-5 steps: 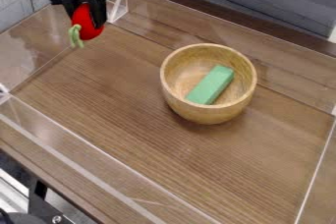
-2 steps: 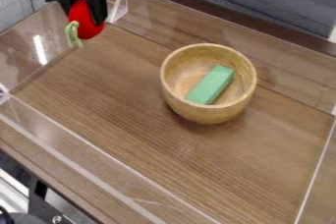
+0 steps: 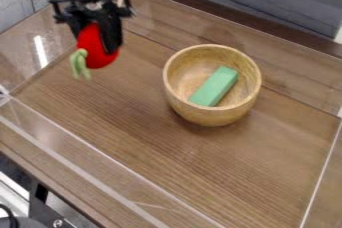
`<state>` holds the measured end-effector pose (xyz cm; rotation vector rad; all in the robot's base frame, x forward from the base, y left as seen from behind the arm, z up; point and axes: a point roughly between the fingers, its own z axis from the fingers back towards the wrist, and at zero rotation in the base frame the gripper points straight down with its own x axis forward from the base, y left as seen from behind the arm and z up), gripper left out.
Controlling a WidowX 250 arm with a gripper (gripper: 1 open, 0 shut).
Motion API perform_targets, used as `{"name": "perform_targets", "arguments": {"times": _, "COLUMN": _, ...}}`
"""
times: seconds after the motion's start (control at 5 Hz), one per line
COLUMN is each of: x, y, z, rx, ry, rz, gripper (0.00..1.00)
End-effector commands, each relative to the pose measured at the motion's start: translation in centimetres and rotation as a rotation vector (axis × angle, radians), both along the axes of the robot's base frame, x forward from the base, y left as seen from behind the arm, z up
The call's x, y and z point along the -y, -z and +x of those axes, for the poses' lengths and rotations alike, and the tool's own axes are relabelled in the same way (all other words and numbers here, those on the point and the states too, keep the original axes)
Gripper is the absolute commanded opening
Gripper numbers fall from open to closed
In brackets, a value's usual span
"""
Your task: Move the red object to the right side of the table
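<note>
The red object point(image 3: 96, 48) is a small rounded toy fruit with a light-green stem hanging at its lower left. It hangs above the brown wood-grain table point(image 3: 134, 142), left of centre, with my black gripper point(image 3: 94, 34) shut on its upper part from above. The gripper points steeply down. The arm rises out of the top of the frame. The fingertips are partly hidden behind the fruit.
A wooden bowl point(image 3: 246, 107) stands right of centre and holds a green rectangular block point(image 3: 214, 86). Clear acrylic walls point(image 3: 40, 122) edge the tabletop at the left, front and right. A grey plank wall runs behind.
The gripper has carried the red object from the back left corner down and to the right in the picture, closer to the bowl. The bowl and block stayed put.
</note>
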<state>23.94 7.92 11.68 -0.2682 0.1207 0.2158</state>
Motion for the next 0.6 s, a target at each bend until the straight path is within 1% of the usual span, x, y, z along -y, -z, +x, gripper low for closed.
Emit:
{"name": "perform_targets", "arguments": {"times": 0.0, "x": 1.6, "y": -1.3, "z": 0.5, "rx": 0.047, "ry": 0.054, "rz": 0.02, "gripper": 0.0}}
{"name": "perform_targets", "arguments": {"times": 0.2, "x": 2.5, "y": -0.7, "z": 0.5, "rx": 0.034, "ry": 0.058, "rz": 0.025, "gripper": 0.0}}
{"name": "perform_targets", "arguments": {"times": 0.4, "x": 3.9, "y": 0.6, "z": 0.0, "rx": 0.017, "ry": 0.033, "rz": 0.025, "gripper": 0.0}}
